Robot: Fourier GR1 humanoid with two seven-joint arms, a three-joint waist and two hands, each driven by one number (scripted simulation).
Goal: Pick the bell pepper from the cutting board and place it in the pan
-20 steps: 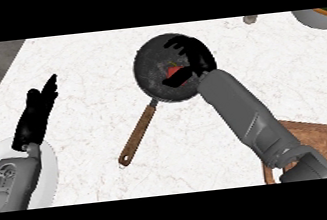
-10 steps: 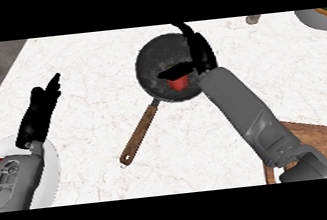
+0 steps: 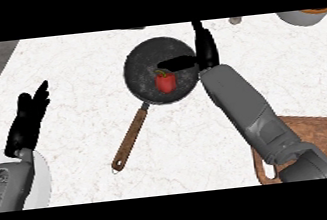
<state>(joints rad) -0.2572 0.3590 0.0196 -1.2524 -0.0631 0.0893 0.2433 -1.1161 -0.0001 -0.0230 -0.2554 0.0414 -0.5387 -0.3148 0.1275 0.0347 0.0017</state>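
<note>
well, the bell pepper (image 3: 165, 83) lies inside the pan (image 3: 141, 64), apart from the right hand (image 3: 203, 52), whose fingers are spread and hold nothing. the left hand (image 3: 28, 123) rests open over the surface (image 3: 73, 66). the pepper looks light, smooth and slippery; best taken round its body.
</note>
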